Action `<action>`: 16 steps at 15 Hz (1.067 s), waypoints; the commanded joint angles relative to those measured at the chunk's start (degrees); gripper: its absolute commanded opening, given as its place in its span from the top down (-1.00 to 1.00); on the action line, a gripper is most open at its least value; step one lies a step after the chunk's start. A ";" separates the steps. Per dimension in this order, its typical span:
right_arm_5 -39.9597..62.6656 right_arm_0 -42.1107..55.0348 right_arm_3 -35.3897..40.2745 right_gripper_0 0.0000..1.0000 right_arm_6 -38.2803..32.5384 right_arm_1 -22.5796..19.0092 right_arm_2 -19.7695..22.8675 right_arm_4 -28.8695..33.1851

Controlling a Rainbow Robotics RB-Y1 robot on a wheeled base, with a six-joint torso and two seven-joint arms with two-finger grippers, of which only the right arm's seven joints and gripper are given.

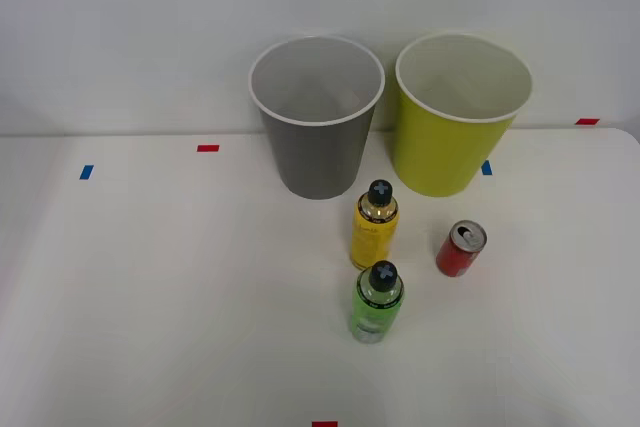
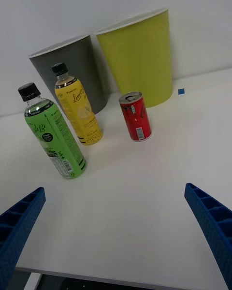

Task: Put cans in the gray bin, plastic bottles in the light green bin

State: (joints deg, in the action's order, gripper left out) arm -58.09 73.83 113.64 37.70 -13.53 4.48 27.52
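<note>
A: Where do things stand on the white table (image 1: pixel 150 297)?

B: Taking the yellow plastic bottle with the dark cap (image 1: pixel 374 225) as the dial's centre, in the front view: the tall tapered gray bin with the white rim (image 1: pixel 316 117) sits at eleven o'clock, the yellow-green tapered bin (image 1: pixel 460 115) at one o'clock, the small red can with the silver top (image 1: pixel 461 249) at four o'clock, and the bright green plastic bottle (image 1: pixel 377 301) at six o'clock, just beside the yellow one. All three stand upright.

A: And the right gripper (image 2: pixel 116 232)?

B: Spread wide, holding nothing, its blue ribbed fingers (image 2: pixel 212 222) well apart from the objects.

A: What could go wrong?

B: The two bottles stand close together, so I'd judge that a finger sliding between them may topple either one. The bottles are tall and narrow, so a glancing touch could roll one away. The bins also stand side by side, so a release near the shared edge might drop into the wrong one.
</note>
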 commanded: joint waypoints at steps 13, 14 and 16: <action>0.00 0.00 0.00 -1.00 0.00 0.00 0.00 -0.01; 0.00 0.00 0.00 -1.00 0.00 0.00 0.00 -0.01; 0.00 0.00 0.00 -1.00 0.00 0.00 0.00 -0.01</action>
State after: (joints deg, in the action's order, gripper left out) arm -58.10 73.83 113.64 37.70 -13.53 4.48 27.51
